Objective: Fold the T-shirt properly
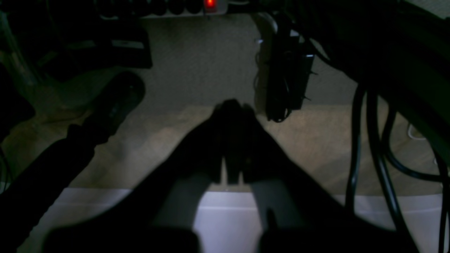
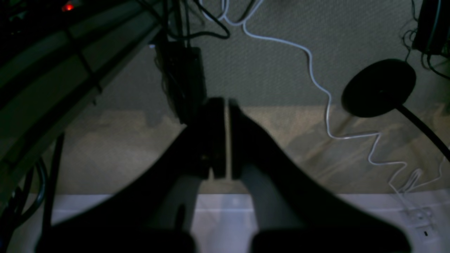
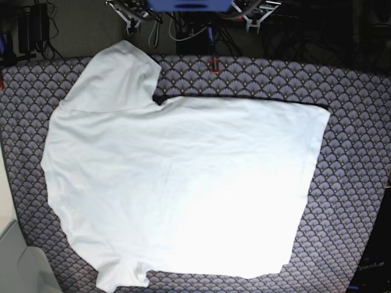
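While it lies spread flat on the patterned cloth [image 3: 360, 152], the T-shirt [image 3: 183, 189] runs its long axis across the base view, sleeves and shoulders toward that view's left, straight hem toward its right. Both the left gripper [image 1: 230, 109] and right gripper [image 2: 225, 105] hang clenched and empty above carpet.

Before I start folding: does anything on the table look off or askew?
The T-shirt lies spread but skewed on the patterned cover, its lower sleeve running off the view's bottom edge. Nothing torn or spilled. Neither arm is over it.
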Robot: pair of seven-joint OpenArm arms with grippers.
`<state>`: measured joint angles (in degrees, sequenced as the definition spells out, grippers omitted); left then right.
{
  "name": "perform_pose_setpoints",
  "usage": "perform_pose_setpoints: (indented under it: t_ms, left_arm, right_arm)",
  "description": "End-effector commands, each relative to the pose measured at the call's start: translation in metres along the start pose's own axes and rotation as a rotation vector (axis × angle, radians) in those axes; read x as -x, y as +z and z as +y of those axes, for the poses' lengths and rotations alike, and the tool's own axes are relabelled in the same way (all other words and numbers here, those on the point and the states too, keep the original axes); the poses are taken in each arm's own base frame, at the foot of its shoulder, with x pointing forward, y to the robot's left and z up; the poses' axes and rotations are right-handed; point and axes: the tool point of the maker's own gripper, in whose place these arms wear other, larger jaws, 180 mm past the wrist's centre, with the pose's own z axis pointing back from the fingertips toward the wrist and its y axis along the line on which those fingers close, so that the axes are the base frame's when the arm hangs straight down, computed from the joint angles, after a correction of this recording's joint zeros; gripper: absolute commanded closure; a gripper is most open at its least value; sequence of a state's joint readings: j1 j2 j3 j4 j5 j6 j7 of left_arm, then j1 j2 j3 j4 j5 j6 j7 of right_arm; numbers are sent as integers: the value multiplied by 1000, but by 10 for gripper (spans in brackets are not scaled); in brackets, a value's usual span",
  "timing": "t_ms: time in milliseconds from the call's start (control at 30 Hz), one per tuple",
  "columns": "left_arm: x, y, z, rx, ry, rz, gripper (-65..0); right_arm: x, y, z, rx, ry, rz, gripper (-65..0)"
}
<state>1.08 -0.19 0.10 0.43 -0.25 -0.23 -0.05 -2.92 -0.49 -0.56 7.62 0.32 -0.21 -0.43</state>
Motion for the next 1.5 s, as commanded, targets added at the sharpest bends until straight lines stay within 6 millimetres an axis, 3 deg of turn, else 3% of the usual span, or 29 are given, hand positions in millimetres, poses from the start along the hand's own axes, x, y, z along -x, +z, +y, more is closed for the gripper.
perform_pose_setpoints:
  t_ms: [0,567,800,1000,1067,1200,1333,1467]
  left_arm:
    - [2,0,3,-5,3,-2,-2]
    - [7,0,2,-5,3,4,-2]
    - [14,6,-2,5,1,-69,-2]
    - [36,19,5,0,-6,-113,-2]
    - [45,25,14,-13,-15,-126,-2]
    - [47,43,25,-24,-34,-188,-2]
    - [48,81,33,-26,-71,-287,-2]
    - [23,133,28,-5,-103,-436,-2]
  right_arm:
    - [2,0,1,-9,1,3,0]
    - [4,0,1,-9,1,3,0]
    - [30,2,0,-7,2,37,0]
    - [51,11,-8,2,6,-23,0]
    - [69,20,-10,4,9,-37,0]
    - [85,47,-22,18,23,-108,0]
    - [83,88,-40,43,60,-212,0]
    - [66,138,-52,55,100,-330,0]
